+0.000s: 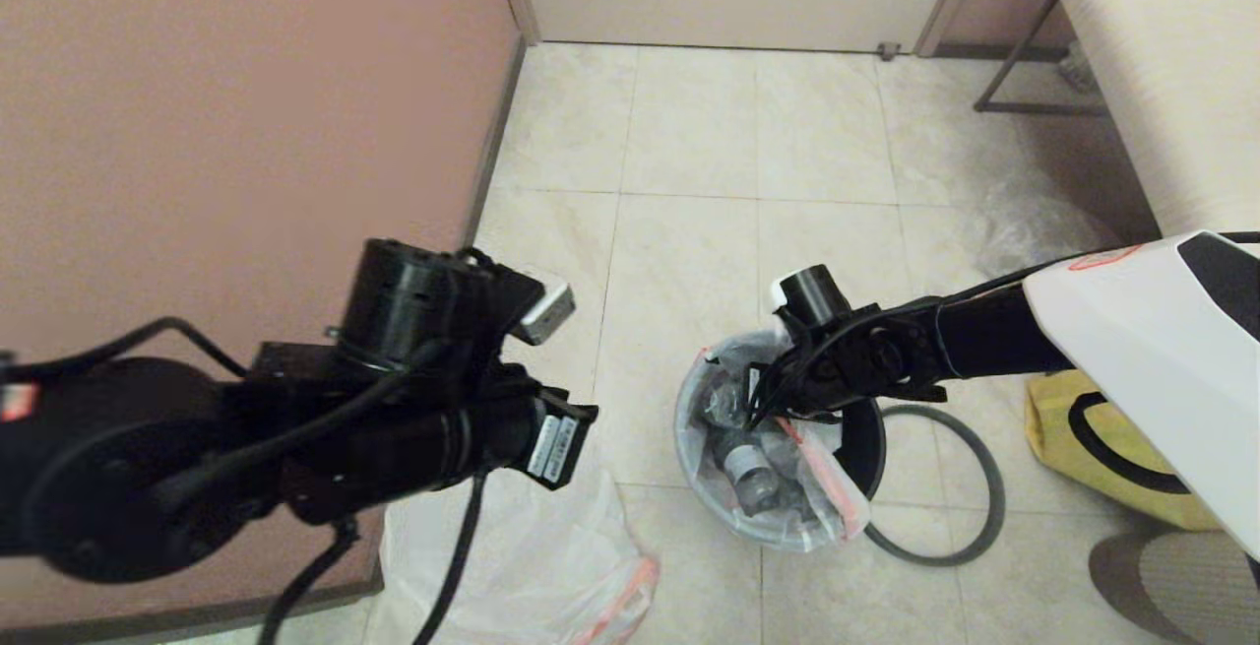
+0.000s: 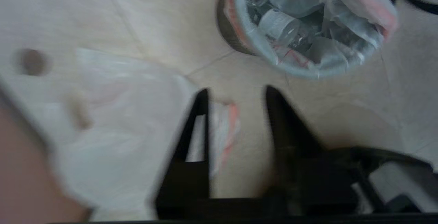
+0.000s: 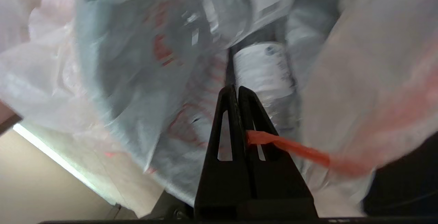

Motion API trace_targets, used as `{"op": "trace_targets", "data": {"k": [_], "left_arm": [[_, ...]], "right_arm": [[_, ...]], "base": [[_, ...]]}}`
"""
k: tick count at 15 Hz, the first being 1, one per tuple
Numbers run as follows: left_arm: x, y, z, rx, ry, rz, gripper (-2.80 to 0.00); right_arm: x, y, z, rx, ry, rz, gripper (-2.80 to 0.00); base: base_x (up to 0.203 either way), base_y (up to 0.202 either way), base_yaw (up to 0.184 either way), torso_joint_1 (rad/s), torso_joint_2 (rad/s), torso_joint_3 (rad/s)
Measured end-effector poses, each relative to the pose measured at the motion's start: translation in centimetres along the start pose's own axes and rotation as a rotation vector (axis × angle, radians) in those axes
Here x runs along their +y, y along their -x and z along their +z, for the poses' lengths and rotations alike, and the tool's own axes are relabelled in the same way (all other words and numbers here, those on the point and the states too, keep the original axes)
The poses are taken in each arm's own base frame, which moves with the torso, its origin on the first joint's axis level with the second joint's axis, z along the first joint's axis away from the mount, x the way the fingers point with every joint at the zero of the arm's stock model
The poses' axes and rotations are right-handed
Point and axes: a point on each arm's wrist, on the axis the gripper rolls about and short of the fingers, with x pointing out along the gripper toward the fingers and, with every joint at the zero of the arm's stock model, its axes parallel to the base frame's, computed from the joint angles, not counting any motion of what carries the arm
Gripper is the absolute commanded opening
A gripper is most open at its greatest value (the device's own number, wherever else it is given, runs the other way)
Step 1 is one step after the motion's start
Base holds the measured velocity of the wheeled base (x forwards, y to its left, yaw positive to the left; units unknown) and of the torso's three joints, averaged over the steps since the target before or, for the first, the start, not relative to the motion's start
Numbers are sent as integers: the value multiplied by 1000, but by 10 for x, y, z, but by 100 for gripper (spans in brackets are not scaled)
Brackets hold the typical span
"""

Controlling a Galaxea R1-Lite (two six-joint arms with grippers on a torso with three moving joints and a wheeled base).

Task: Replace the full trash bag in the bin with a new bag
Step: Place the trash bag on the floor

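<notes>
Full trash bag (image 1: 787, 487): sits in the bin, its thin translucent white plastic folded out over the rim, orange drawstring band (image 3: 294, 150) showing along the edge; clear bottles with white labels (image 1: 748, 473) lie inside
Bin (image 1: 866, 443): small round black bucket on the tiled floor (image 1: 689, 133), near the middle of the head view; only a dark strip of its wall shows on the robot's right side
Grey hoop (image 1: 960, 487): lies flat on the floor just beside the bin, on the robot's right, partly hidden behind it
Right gripper (image 3: 238, 89): over the mouth of the bin, fingers pressed together with the orange drawstring band pinched between them, the band running off to one side
New bag (image 1: 551, 566): spread flat on the floor to the robot's left of the bin, white with an orange edge, apart from the bin
Left gripper (image 2: 236, 90): raised above the floor over the orange edge of the new bag, fingers (image 2: 277, 114) parted with a clear gap, nothing between them
Yellow bag (image 1: 1102, 448): on the floor to the robot's right, beyond the hoop, partly hidden by the white arm cover
Wall (image 1: 246, 113): pinkish panel along the robot's left
</notes>
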Motion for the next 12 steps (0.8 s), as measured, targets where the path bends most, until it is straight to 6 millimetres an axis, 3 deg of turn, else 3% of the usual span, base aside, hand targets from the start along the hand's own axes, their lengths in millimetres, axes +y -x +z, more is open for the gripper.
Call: {"op": "trace_targets", "data": {"k": [6, 9, 11, 12], "left_arm": [[-1, -121, -28, 36, 73, -44, 0], [1, -165, -30, -31, 90, -30, 0], [-1, -181, -24, -59, 94, -30, 0], [-3, -188, -22, -67, 93, -32, -280]], "right_arm": [[-18, -5, 7, 7, -12, -17, -280], [-23, -5, 9, 10, -21, -14, -280], [-23, -5, 10, 10, -23, -12, -280], [-23, -5, 10, 10, -23, -8, -280]], "base": [[0, 0, 0, 0, 0, 0], [0, 0, 0, 0, 0, 0], [0, 0, 0, 0, 0, 0], [0, 0, 0, 0, 0, 0]]}}
